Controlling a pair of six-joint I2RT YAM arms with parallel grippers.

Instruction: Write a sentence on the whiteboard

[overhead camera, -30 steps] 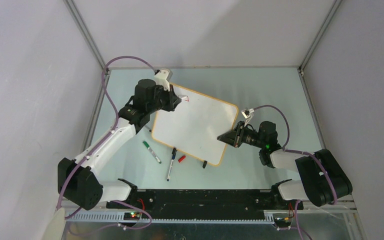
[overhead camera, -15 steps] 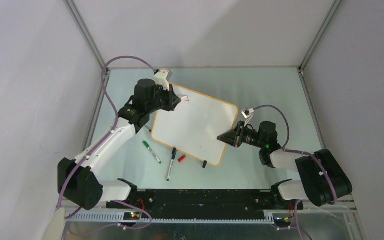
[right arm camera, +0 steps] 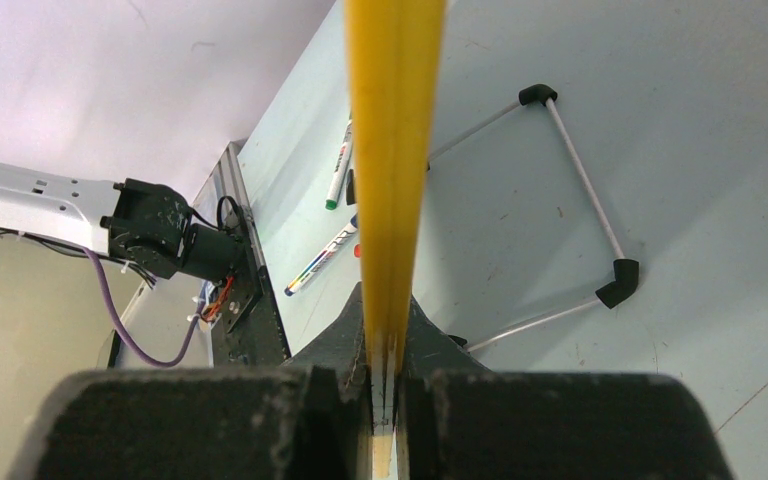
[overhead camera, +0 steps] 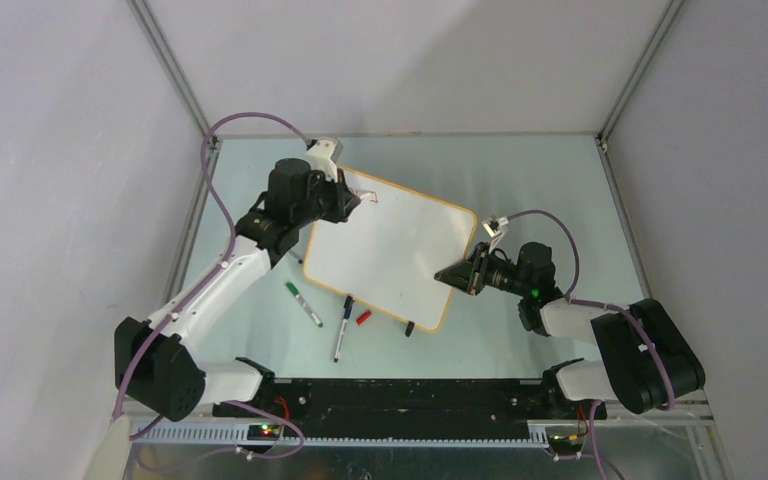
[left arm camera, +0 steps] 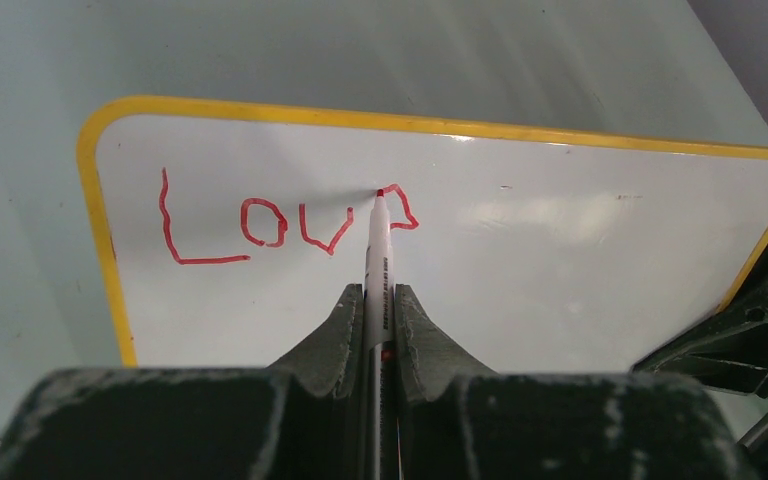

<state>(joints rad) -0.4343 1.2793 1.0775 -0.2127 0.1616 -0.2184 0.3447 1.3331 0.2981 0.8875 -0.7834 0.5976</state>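
The whiteboard [overhead camera: 390,255] lies tilted on the table, its frame yellow-orange. My left gripper [overhead camera: 352,203] is over its far left corner, shut on a red marker [left arm camera: 376,250]. The marker's tip touches the board. The sentence [left arm camera: 260,225] reads "Lov" in red, with a half-drawn loop of a fourth letter at the tip. My right gripper [overhead camera: 450,274] is shut on the board's right edge. In the right wrist view that edge [right arm camera: 395,120] runs straight up from between the fingers of the right gripper [right arm camera: 385,300].
A green marker [overhead camera: 303,304], a dark-capped marker [overhead camera: 343,328] and a red cap [overhead camera: 363,318] lie near the board's front edge, beside a black clip foot [overhead camera: 410,327]. A wire stand with black corners [right arm camera: 580,180] rests on the table under the board.
The left gripper with the marker has shifted very slightly at the board's far left corner. The right arm and the board have not moved.
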